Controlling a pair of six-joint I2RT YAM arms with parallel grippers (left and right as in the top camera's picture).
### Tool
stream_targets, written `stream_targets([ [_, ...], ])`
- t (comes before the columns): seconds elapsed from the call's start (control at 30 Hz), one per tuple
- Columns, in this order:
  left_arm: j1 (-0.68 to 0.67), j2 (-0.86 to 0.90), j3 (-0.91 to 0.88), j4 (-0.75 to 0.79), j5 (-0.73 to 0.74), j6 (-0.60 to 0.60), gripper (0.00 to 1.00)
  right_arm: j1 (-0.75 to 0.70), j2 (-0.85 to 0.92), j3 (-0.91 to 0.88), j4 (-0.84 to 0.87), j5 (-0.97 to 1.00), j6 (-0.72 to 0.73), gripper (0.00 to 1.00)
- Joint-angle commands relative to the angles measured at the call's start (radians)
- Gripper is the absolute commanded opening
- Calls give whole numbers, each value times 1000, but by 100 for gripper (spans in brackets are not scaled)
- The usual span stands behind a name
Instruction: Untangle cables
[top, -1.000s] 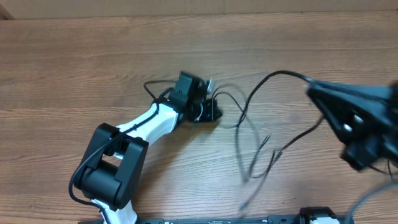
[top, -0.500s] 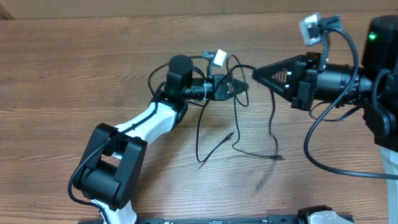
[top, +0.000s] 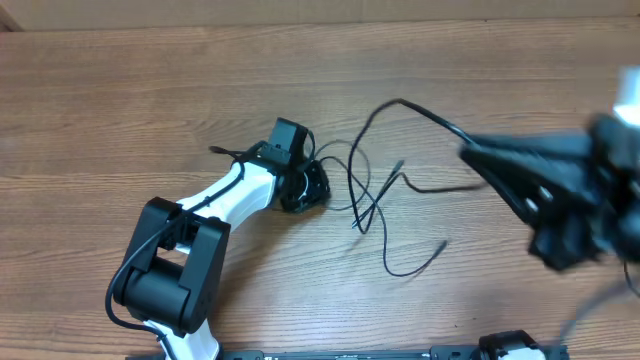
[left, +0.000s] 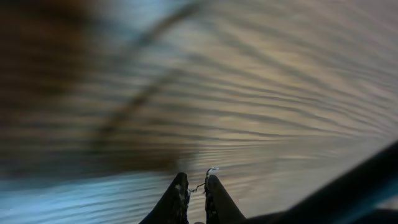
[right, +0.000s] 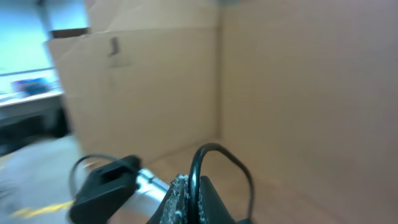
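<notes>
Several thin black cables (top: 372, 195) lie crossed in a loose tangle at the table's middle, and one strand trails to a free end (top: 441, 245). My right gripper (top: 472, 150), motion-blurred, is shut on one cable (right: 214, 149) that arcs up out of its fingers (right: 180, 190) and runs back to the tangle. My left gripper (top: 308, 186) sits just left of the tangle. In its wrist view the fingertips (left: 181, 186) stand a sliver apart around only a fine wisp, with no cable between them.
Brown cardboard walls (right: 280, 74) rise behind the wooden table (top: 150, 90). A blurred black plug-like block on a silvery shaft (right: 106, 180) hangs at the lower left of the right wrist view. The left wrist view is smeared by motion.
The left gripper has opened a sliver and drawn back down and left. The right gripper swung leftward and back with its cable, and the strands have spread out.
</notes>
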Motion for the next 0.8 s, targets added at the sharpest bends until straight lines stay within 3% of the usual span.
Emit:
stream_targets([
  [0.0, -15, 4, 3, -49, -161, 26, 4, -3, 3, 3, -39, 379, 53, 4],
  [0.1, -28, 5, 3, -98, -251, 19, 4, -3, 5, 3, -85, 603, 253, 4],
  [0.17, -35, 5, 3, -121, -296, -5, 4, -3, 6, 2, -106, 642, 351, 4],
  [0.33, -55, 5, 3, -95, -273, -84, 4, -2, 46, 0, -180, 389, 377, 4],
  [0.43, -60, 5, 3, -17, -198, -83, 4, -2, 99, 0, -247, 166, 311, 4],
  [0.57, -60, 5, 3, 114, -28, -81, 4, -1, 185, 0, -342, -108, 117, 7],
  [0.77, -69, 5, 3, 397, 387, 88, 4, -1, 325, 0, -504, -134, -93, 11],
])
